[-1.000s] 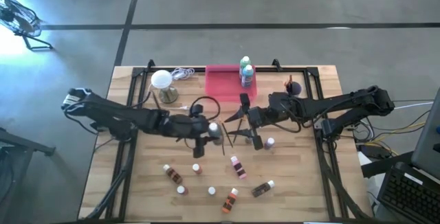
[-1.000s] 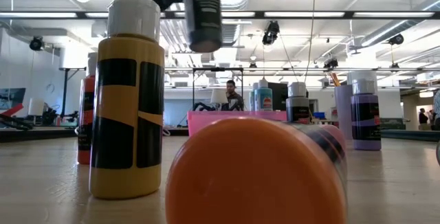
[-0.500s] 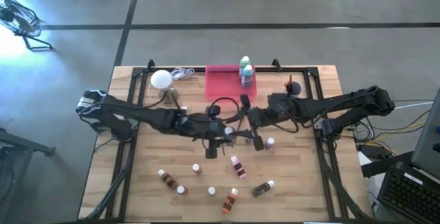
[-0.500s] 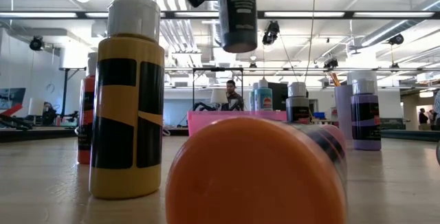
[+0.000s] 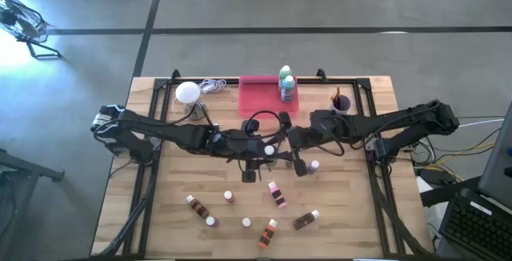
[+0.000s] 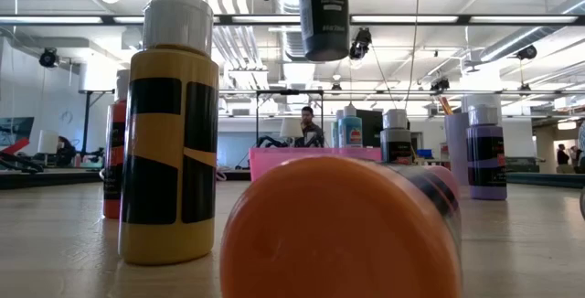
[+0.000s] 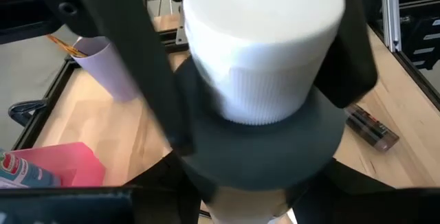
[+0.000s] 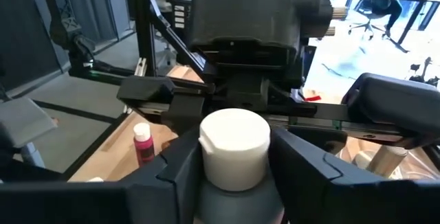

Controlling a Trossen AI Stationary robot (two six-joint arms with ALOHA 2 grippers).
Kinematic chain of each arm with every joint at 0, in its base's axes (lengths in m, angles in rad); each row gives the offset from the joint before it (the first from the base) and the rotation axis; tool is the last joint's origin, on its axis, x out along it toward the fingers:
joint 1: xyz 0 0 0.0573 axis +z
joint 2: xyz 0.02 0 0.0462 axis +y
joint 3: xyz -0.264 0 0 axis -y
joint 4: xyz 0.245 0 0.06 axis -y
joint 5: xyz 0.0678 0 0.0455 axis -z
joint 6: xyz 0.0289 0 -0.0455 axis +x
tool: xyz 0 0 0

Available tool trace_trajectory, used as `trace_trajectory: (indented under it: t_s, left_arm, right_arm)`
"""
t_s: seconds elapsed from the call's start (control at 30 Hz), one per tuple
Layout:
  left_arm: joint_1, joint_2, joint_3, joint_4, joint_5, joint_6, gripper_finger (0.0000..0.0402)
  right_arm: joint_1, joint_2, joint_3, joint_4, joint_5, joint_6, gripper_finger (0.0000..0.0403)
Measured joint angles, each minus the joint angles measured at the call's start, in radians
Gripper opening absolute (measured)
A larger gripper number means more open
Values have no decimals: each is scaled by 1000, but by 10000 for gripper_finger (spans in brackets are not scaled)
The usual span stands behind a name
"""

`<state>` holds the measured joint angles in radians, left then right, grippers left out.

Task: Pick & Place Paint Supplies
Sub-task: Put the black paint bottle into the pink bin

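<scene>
A dark bottle with a white cap [image 6: 324, 19] hangs upright above the table's middle, where my two grippers meet. My left gripper [image 5: 264, 149] comes from the left and is shut on it. My right gripper [image 5: 276, 147] comes from the right, its fingers on either side of the bottle's top [image 8: 234, 148]. The pink tray [image 5: 260, 97] lies at the far edge with a green and a blue bottle [image 5: 285, 85] standing on its right end. Several small white-capped bottles [image 5: 276, 193] stand or lie on the table's near half. My left gripper pinches the dark bottle's upper part [image 7: 261, 141], just below the cap, between its two fingers [image 7: 130, 59], coming nearly level from the table's left. The bottle hangs upright below the hold, clear of the table. My right gripper has its fingers [image 8: 175, 172] against the bottle's shoulder [image 8: 234, 200] on both sides below the cap, coming nearly level from the table's right, opposite the left gripper.
A white globe lamp [image 5: 187, 93] with its cord sits far left. A purple cup with brushes [image 5: 342, 101] stands far right. A yellow bottle [image 6: 169, 133], the orange base of a lying bottle and a purple bottle [image 6: 486, 156] stand close to the low camera.
My left gripper has carried the dark bottle toward the table's right and a little up, to my right gripper. The bottle stays upright and now stands between the right gripper's fingers.
</scene>
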<state>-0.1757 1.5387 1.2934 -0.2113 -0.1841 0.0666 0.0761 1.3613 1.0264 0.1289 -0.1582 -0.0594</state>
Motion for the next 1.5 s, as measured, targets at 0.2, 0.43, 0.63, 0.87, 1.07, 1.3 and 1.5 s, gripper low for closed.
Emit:
trace_trajectory:
  t_s: [0.2,0.43,0.63,0.87,1.07,1.3,1.5]
  left_arm:
    - [3,0,-3,-5,1,-1,168]
    - [4,0,-3,-6,-2,-2,188]
    - [3,-15,-3,-91,-97,6,261]
    - [3,-93,-23,-190,-319,-33,315]
    - [6,-192,-143,-118,-432,-65,314]
    - [18,-281,-326,152,-447,3,315]
    - [39,-342,-442,364,-447,92,312]
  right_arm:
    - [0,0,0,-2,0,-6,113]
    - [0,0,0,-5,1,1,113]
    - [-1,1,0,-44,89,11,113]
    - [-33,-11,-1,-115,375,8,113]
    - [-140,-14,-1,-125,476,9,113]
    - [-304,-16,-42,-18,477,38,116]
    - [-404,-16,-133,147,477,61,114]
